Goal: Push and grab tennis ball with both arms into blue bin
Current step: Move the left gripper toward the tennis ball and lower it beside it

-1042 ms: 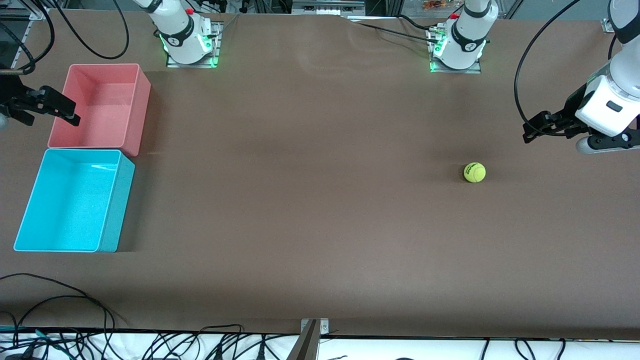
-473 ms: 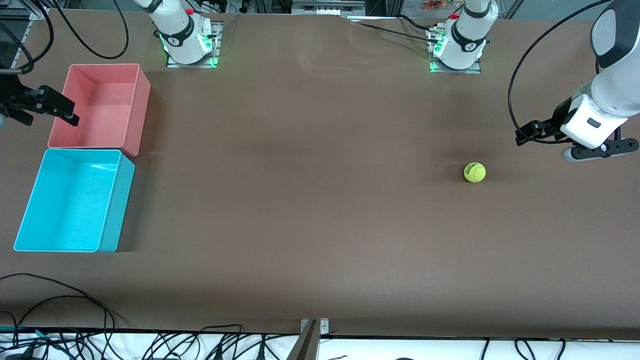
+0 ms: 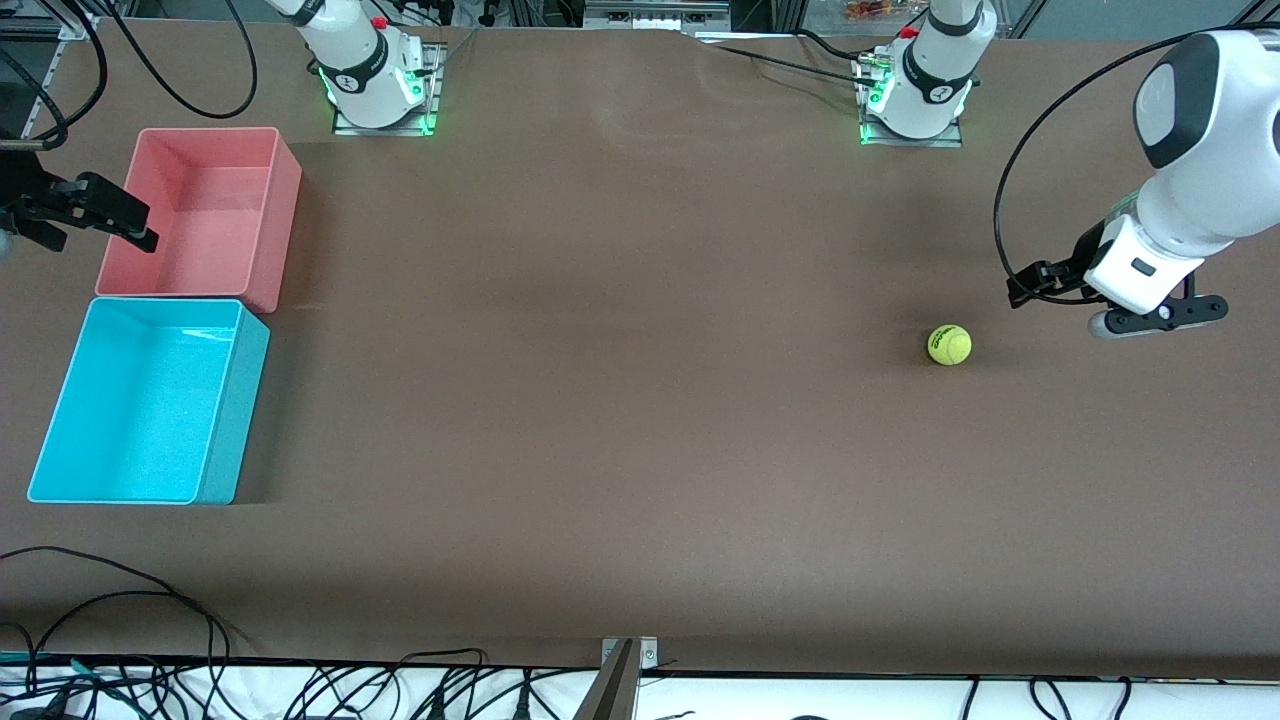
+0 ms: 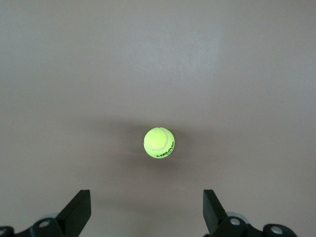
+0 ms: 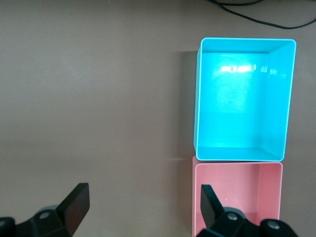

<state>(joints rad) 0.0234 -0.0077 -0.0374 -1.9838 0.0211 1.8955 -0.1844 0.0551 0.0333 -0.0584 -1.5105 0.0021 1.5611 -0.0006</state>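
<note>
Left gripper (image 3: pixel 1030 285), open, moved toward tennis ball (image 3: pixel 949 344); blue bin (image 3: pixel 60 400) empty.

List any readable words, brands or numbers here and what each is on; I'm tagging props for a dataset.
"HEAD": dark print on the tennis ball, read in the left wrist view.
The same print on the ball in the front view is too small to read.
A small round emblem on each arm base is unreadable.
The blue bin and the pink bin carry no text.
</note>
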